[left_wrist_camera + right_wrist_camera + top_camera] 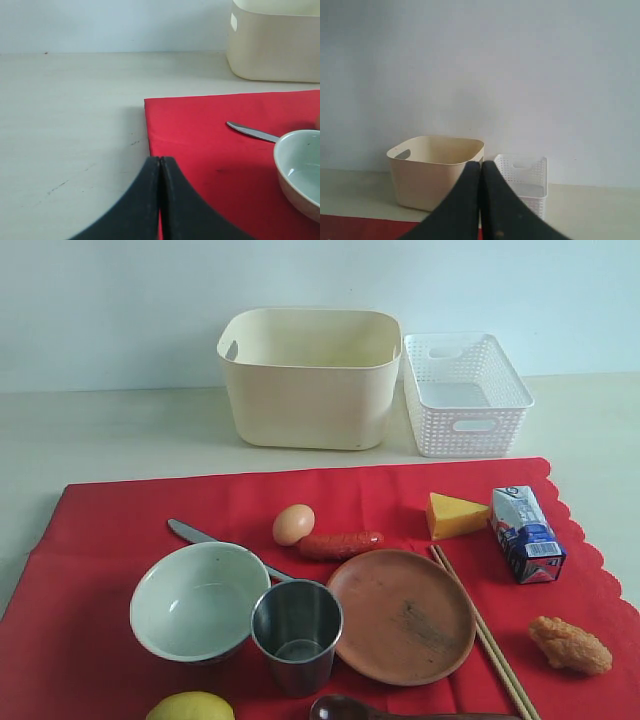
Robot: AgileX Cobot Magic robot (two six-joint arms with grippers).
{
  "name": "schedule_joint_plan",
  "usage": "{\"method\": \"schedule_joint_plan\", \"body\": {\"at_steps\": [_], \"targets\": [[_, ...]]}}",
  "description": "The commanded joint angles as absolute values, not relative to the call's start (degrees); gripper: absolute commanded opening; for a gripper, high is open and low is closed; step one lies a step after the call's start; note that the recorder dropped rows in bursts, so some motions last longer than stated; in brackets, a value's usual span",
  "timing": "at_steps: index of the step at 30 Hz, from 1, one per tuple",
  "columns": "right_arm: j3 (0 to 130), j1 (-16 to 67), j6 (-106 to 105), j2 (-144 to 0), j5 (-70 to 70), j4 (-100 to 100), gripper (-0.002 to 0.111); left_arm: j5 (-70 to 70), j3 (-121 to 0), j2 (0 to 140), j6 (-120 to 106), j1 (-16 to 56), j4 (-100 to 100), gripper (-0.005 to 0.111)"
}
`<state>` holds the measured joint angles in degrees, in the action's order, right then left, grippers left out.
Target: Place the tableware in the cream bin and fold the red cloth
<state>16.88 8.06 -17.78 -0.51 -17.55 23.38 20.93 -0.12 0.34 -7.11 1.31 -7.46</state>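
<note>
Tableware sits entirely on the red cloth (110, 540); none is in the cream bin (305, 405) yet. Clock readings are taken on the exterior view, with 12 pointing toward the back wall.

- Layout: the bowl (200, 600) is on the cloth's left half. The steel cup (297, 635) is just beside it at 4 o'clock. The brown plate (400, 615) is at the cup's 3, and their edges overlap in view.
- Long axes: the knife (190, 533) runs 10 to 4, partly hidden behind the bowl. The chopsticks (485, 635) lie paired, 11 to 5, along the plate's right rim. The spoon (345, 708) is at the 6 o'clock edge, mostly cut off.
- Containers: the cream bin stands off the cloth at about 1 o'clock from the bowl, well apart, and what shows of its inside is bare. The white lattice basket (465, 425), just beside it at 3, is also bare. Bowl and cup hold nothing.
- Pincers: the left gripper (160, 161) has its jaws pressed together with nothing between them. It hangs by the cloth's left edge, with the bowl rim and knife tip ahead of its camera. The right gripper (480, 167) is likewise clenched and empty. It faces bin and basket, with no tableware in its view.

My reading: the bowl lies about 2 o'clock from the left gripper, so your left arm is nearer. Spread the jaws before you reach. Fold the cloth last, once it is cleared.
</note>
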Motion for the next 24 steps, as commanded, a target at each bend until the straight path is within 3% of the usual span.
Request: {"method": "schedule_joint_plan", "body": {"at_steps": [1, 11, 15, 24], "targets": [[17.49, 7.66, -18.30, -0.68, -16.52, 23.40, 0.000, 20.38, 0.00, 0.00, -6.98, 1.17, -7.70, 0.000], [18.12, 7.66, -18.30, -0.68, -17.87, 23.52, 0.000, 20.38, 0.00, 0.00, -6.98, 1.17, -7.70, 0.000], [18.12, 7.66, -19.73, -0.95, -25.33, 23.52, 0.000, 20.38, 0.00, 0.00, -6.98, 1.17, -7.70, 0.000], [19.93, 7.66, -20.74, -22.57, -30.58, 20.75, 0.000, 20.38, 0.00, 0.00, -6.98, 1.17, -7.70, 0.000]]}}
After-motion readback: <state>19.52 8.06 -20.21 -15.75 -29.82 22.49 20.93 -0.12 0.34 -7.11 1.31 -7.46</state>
